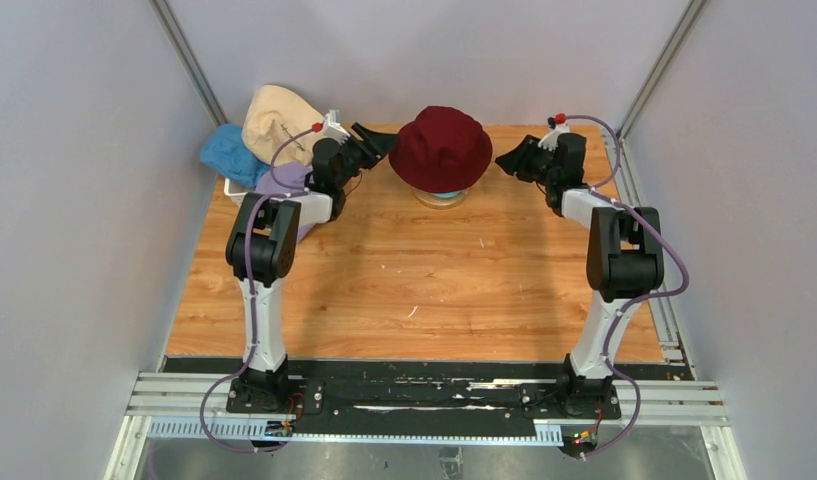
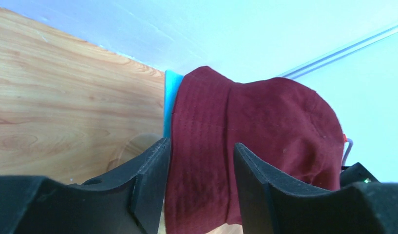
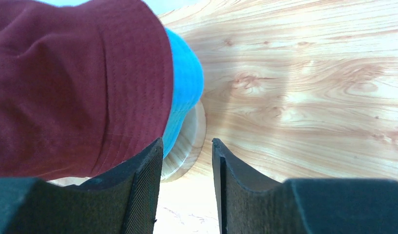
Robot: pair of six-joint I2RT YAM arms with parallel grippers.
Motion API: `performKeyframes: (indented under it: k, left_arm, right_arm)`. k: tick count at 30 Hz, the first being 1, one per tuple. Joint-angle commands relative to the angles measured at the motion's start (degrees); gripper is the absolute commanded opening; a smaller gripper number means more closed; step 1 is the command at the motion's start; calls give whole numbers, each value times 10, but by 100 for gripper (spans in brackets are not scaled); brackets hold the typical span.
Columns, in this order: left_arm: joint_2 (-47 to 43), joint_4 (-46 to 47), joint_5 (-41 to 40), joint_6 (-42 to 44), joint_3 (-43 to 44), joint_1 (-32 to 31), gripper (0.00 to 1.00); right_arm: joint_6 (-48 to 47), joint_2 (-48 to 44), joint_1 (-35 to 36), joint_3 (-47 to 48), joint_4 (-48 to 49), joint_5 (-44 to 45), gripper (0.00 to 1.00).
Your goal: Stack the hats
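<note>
Dark red hat (image 1: 441,145) sits over teal hat (image 3: 184,87) on stand (image 3: 189,141), just ahead of left end effector (image 2: 201,146) and right end effector (image 3: 187,142). Both partly open, empty. Judgement: withdraw level, avoid snagging brim.

A robotics lab test cell. Plain pale wall panels (image 1: 74,200) close in a wood-grain table (image 1: 424,290) left, right and far. Aluminium rails (image 1: 174,400) at its near edge carry a cabled left arm (image 1: 259,250) and right arm (image 1: 619,255).
</note>
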Motion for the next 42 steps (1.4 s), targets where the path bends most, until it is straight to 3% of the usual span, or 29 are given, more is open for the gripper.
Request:
performKeyframes:
  k: [1,8,18,25,42]
  left_arm:
    - [-34,-16,6,23,7,1,58]
    - [-40,-53,9,36,22,12,60]
    - [-157,-138,-59,118,-39,32,60]
    - [-217,-179,-64,147,-40,32,60]
    - [-291,-242,-81,192,-56,32,61]
  right_arm:
    - [42,-13,-36,26,23,-40,42]
    - [78,-4,-48,77,36,-80,42]
    - [119,-8,-43,128,56,-112,42]
    - [135,19,-23,179,57,-123,43]
    - [107,48,39,236,18,-130,43]
